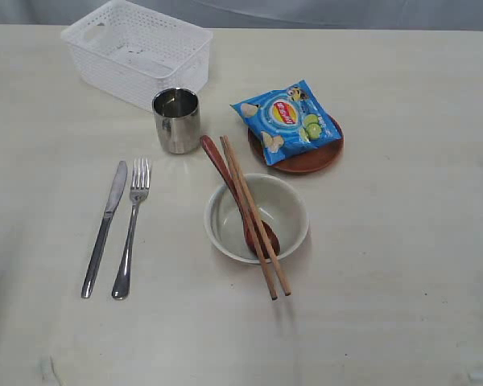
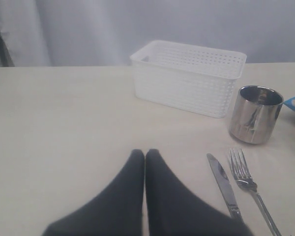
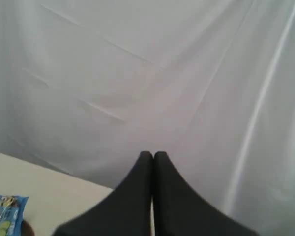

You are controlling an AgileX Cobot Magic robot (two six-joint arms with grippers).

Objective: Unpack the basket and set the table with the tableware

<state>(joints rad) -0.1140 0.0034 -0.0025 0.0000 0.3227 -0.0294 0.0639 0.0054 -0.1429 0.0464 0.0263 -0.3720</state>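
You have the basket at the far left of the table, and the steel cup is just in front of it. Nearer you, the knife and fork lie side by side. The wooden spoon and chopsticks rest across the bowl. Beyond it, the blue crisp bag sits on the plate. Your left gripper and right gripper are both pressed together, pinching nothing

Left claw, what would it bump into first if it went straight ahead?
Probably the white basket. The shut left claw points across bare table toward the basket's near corner, though it might just slip past; depth is hard to judge.
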